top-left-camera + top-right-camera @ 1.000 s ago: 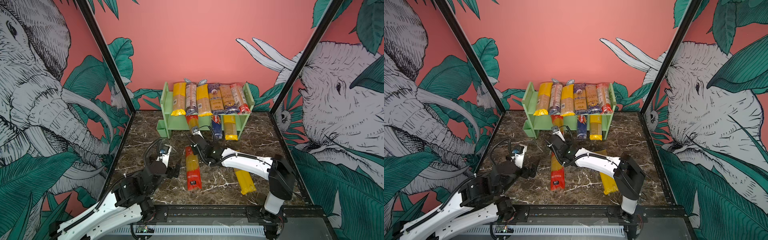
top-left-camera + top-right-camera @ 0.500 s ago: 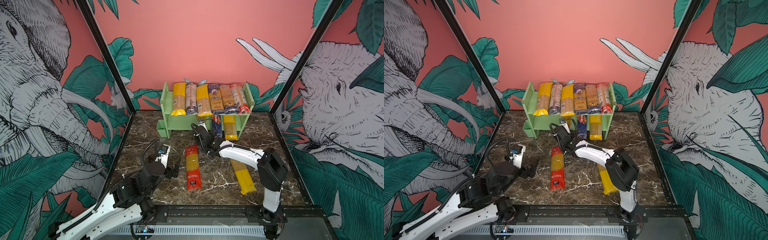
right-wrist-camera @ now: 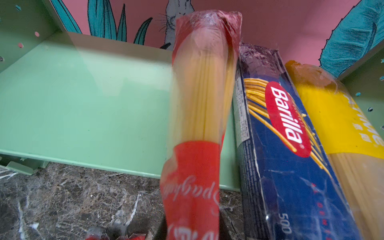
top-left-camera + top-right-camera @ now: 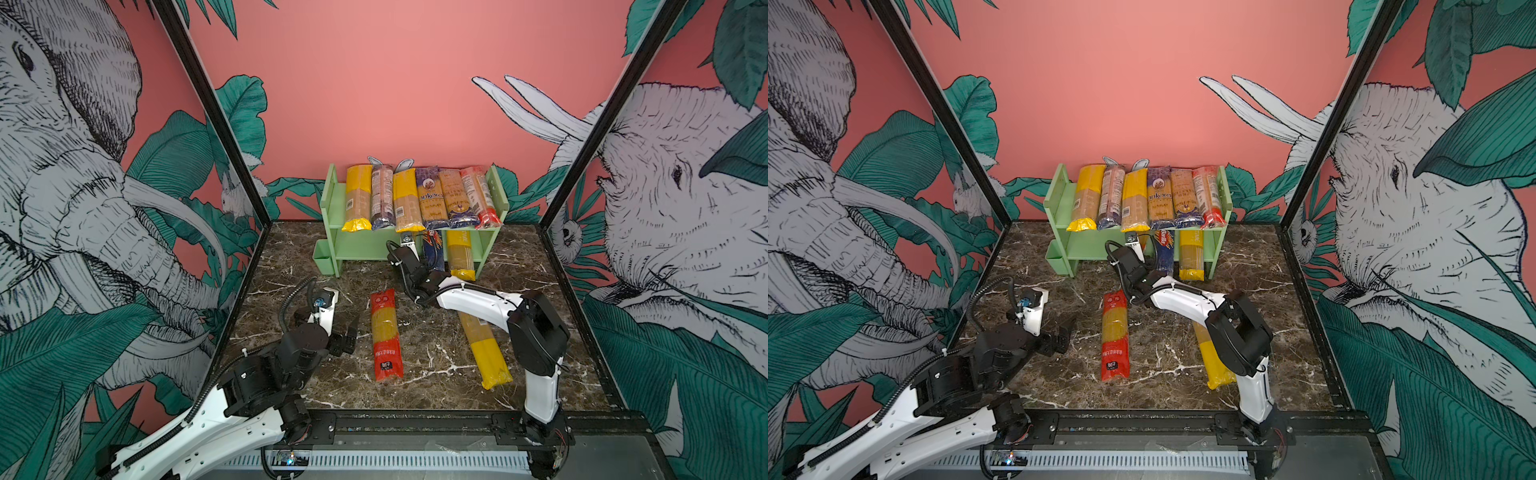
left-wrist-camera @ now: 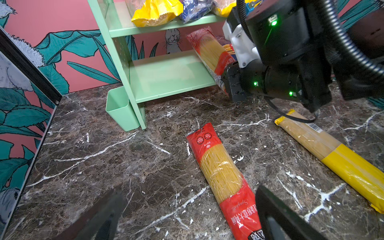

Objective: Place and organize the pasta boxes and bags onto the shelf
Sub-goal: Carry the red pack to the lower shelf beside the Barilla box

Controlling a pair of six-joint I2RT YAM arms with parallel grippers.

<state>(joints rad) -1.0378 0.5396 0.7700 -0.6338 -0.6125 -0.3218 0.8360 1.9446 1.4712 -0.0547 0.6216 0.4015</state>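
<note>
Currently, clear red-ended spaghetti bag (image 3: 199,104) is being clamped by right gripper (image 5: 223,81) above lower tier of pale green shelf (image 3: 83,104); left gripper (image 5: 189,216) gaping, empty.

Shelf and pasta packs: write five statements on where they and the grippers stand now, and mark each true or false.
1. The right gripper is shut on a red-ended pack whose far end is over the lower tier of the shelf. True.
2. The left gripper clamps the red pack on the table. False: it is open and holds nothing.
3. Six packs lie on the upper tier. True.
4. The Barilla pack lies on the upper tier. False: it is on the lower tier, beside the held pack.
5. Only one pack lies on the table. False: two do, the red one and a yellow-ended pack.
</note>
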